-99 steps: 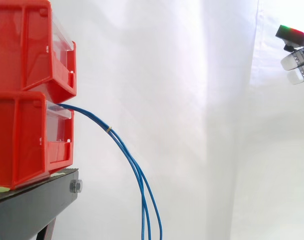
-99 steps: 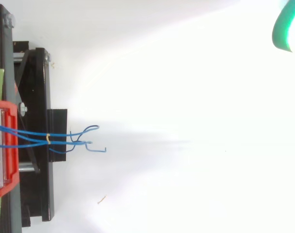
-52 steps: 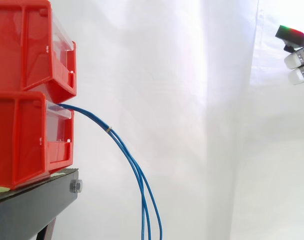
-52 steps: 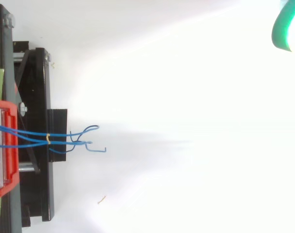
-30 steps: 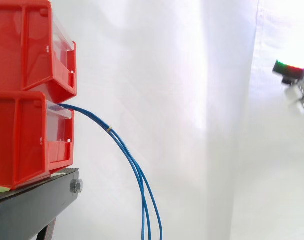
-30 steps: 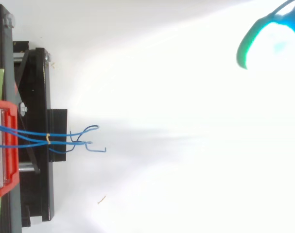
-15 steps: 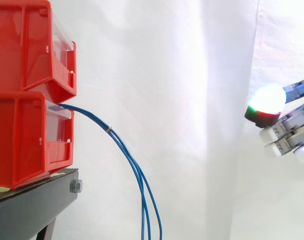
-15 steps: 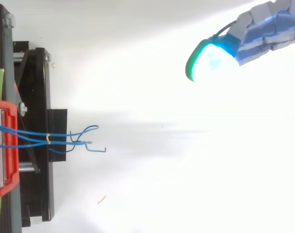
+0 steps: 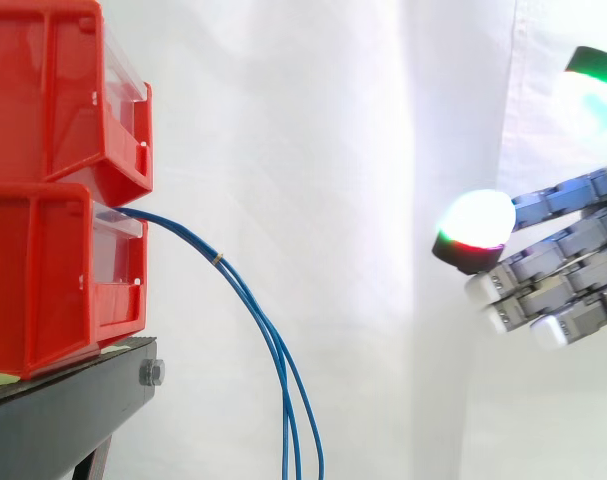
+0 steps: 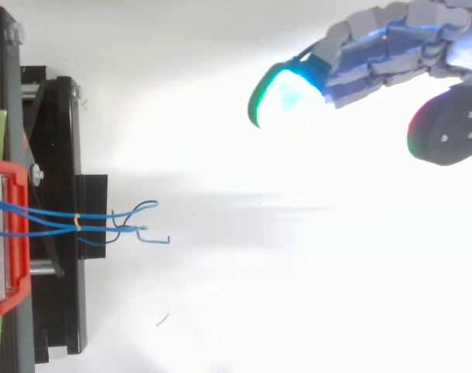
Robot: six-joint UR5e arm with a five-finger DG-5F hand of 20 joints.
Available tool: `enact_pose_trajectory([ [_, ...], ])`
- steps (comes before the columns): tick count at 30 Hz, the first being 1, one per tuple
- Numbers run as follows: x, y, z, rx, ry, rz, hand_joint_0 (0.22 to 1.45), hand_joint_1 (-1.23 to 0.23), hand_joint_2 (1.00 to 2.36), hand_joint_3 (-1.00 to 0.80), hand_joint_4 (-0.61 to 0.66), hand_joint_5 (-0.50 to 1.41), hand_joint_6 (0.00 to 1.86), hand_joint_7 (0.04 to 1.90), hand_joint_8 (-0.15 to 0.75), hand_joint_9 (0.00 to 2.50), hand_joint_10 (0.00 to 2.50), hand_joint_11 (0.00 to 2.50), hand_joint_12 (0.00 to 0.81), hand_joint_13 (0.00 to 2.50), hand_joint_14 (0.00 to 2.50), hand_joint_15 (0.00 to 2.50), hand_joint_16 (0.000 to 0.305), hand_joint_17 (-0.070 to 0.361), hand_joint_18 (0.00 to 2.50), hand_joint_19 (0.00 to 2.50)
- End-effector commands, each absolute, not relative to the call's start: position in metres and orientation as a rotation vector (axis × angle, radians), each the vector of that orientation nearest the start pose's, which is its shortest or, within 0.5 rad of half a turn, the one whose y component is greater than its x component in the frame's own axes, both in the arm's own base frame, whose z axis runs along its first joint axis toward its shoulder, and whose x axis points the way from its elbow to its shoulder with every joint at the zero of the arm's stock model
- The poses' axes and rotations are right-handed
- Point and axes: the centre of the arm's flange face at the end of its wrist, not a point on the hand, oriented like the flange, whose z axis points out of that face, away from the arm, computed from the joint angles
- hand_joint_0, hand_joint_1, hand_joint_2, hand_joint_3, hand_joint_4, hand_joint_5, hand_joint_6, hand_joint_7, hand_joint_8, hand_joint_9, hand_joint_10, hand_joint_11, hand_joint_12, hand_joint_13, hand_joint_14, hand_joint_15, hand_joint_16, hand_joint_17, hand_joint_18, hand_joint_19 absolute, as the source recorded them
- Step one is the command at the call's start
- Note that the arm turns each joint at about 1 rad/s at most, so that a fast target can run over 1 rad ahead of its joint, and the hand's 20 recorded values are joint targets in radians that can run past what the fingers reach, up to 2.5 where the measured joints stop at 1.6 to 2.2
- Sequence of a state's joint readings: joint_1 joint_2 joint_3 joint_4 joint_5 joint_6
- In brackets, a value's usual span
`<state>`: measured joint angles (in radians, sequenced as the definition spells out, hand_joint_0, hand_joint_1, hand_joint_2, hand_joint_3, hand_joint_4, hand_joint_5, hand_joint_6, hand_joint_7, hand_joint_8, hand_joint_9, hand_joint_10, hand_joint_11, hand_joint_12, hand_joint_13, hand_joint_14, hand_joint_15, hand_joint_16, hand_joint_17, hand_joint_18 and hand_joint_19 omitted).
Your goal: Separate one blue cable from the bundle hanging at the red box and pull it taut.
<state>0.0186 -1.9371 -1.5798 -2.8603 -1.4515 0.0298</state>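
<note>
Side view has the hand (image 9: 568,270) at the right edge, its fingers (image 9: 513,285) stretched out almost straight and pointing left, spread a little from the thumb and holding nothing. The blue cables (image 9: 255,308) lie well to the left of the fingers, with bare white curtain (image 9: 363,200) between them. The cables leave the front of the lower red box (image 9: 43,280), under the upper red box (image 9: 53,90), and head right and downward. A small yellow tie (image 9: 218,258) gathers them close to the box. Below the tie they bend over and hang nearly upright, running out of the bottom of the view as strands that lie just beside one another. At the height of the fingertips the bundle is in its sloping stretch below the tie, so its long axis there runs steeply downward to the right, across the direction in which the fingers point.

From the top view the cables (image 10: 53,218) run left to right out of the box over the black stand (image 10: 61,140), pinch together at the tie (image 10: 78,221) and then splay into loose ends. The hand (image 10: 375,50) sits toward the upper right there, so it is off to one side of the cables' line as well as far to the right. The judgement is that the reach is the step in hand: the fingers need to travel left and shift sideways into line with the bundle. Picking out a single strand looks easier below the tie, where the cables part slightly.
</note>
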Motion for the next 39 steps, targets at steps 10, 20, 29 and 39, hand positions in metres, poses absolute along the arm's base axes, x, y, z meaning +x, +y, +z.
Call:
enact_pose_trajectory([
  [10,0.633,-0.128,0.297,1.310,1.163,1.124,0.57,-0.56,1.00,-0.48,0.27,-0.22,0.50,0.68,0.315,0.39,0.00,0.01,0.396,0.26,0.00,0.03,0.057,0.129,0.43,0.16],
  [20,0.685,-0.124,0.260,1.317,1.195,1.164,0.57,-0.56,1.00,-0.48,0.27,-0.22,0.50,0.68,0.316,0.40,0.00,0.01,0.397,0.26,0.00,0.03,0.057,0.129,0.43,0.17],
  [29,0.721,-0.127,0.232,1.357,1.206,1.258,0.58,-0.56,1.00,-0.48,0.27,-0.22,0.50,0.68,0.318,0.41,0.00,0.01,0.395,0.28,0.00,0.04,0.057,0.128,0.44,0.16],
  [39,0.727,-0.126,0.208,1.388,1.207,1.288,0.58,-0.56,1.00,-0.48,0.27,-0.22,0.50,0.68,0.319,0.41,0.00,0.02,0.395,0.28,0.00,0.05,0.057,0.127,0.44,0.16],
])
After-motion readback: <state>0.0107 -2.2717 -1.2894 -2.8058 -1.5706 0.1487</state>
